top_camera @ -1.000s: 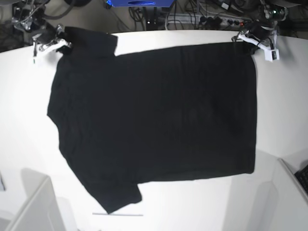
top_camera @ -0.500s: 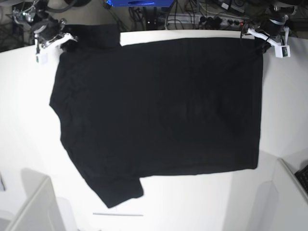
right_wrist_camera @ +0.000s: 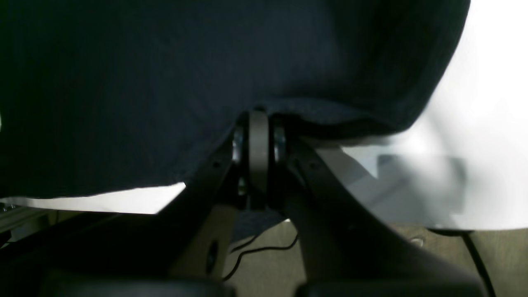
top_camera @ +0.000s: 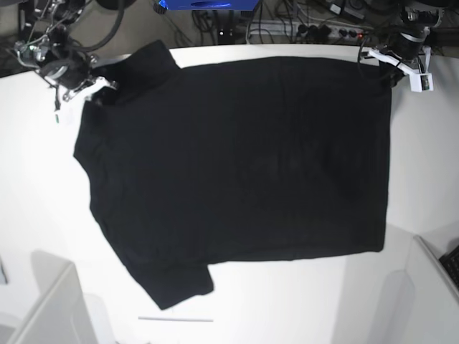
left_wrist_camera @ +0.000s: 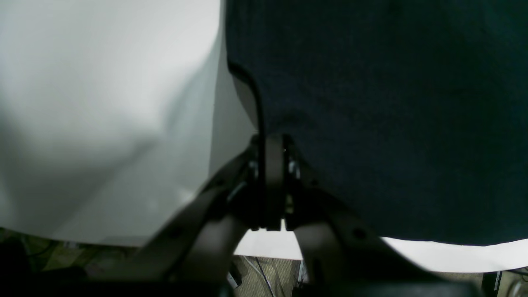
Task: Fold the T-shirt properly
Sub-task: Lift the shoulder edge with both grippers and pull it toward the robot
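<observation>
Clearly the T-shirt [top_camera: 237,179] is spread out, plain black side up, over most of the white table [top_camera: 36,186], its far edge held up off the table. The left gripper [top_camera: 393,69] is clamped on the far hem corner, and the right gripper [top_camera: 92,89] is clenched on the cloth beside the far sleeve. To do this step well, both arms should probably pull evenly and at matched height, keeping the held edge taut and straight so that no diagonal wrinkles form before the edge is carried over for a fold. The base view alone shows the whole garment, including the near sleeve [top_camera: 176,283] and the square near hem. The wrist views alone show each pinch closely: fabric gathered between closed jaws, and, in the right wrist view, the sleeve's edge [right_wrist_camera: 429,103] curling past the grip.
</observation>
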Motion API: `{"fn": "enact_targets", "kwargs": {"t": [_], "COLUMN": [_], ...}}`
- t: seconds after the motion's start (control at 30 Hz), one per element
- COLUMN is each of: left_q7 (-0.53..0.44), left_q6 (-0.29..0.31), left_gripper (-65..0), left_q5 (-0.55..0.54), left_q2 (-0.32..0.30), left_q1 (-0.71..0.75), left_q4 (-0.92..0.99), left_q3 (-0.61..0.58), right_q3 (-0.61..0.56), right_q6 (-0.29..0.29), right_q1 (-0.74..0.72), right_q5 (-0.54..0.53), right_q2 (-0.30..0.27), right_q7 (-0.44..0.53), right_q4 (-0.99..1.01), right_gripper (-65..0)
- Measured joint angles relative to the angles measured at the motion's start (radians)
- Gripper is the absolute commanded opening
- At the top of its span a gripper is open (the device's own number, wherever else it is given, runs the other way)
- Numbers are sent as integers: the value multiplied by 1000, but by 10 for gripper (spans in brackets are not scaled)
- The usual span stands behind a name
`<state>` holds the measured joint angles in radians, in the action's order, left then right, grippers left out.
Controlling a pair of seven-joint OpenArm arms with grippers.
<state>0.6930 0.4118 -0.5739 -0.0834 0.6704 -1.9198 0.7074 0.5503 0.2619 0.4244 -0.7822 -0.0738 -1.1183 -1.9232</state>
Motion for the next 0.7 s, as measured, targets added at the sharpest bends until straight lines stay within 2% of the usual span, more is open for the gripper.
{"fn": "enact_targets", "kwargs": {"t": [0.07,0.13,0.2,0.27,0.53,0.6,0.7], "left_q7": [3,11,91,154,187,187,187], "left_q6": [-4,-11,-11,-66,-103,-127,-132], "left_gripper": [-650,-650,-650,-650,-650,-650,-650], "left_q5": [-28,-102,-154,-156,-169,-169,-169], "left_q2": [0,-1,-7,-6,-6,-1,0], "left_q1": [-10,-21,-40,-82,-145,-159,-184], "left_q4": [0,0,0,3,1,2,2], "left_q3": [0,1,3,4,6,29,76], "right_q3": [-1,-1,-1,1,2,0,-3], "right_q6": [0,0,0,0,-2,-47,-76], "right_q1": [-13,-34,-51,-79,-179,-197,-226], "right_q5": [2,2,2,5,6,2,5], "right_q2": [1,3,1,0,-5,-5,-11], "right_q7": [-7,-8,-10,-51,-90,-94,-91], "right_q4": [0,0,0,0,5,11,14], "right_gripper": [-650,-650,-650,-650,-650,-650,-650]}}
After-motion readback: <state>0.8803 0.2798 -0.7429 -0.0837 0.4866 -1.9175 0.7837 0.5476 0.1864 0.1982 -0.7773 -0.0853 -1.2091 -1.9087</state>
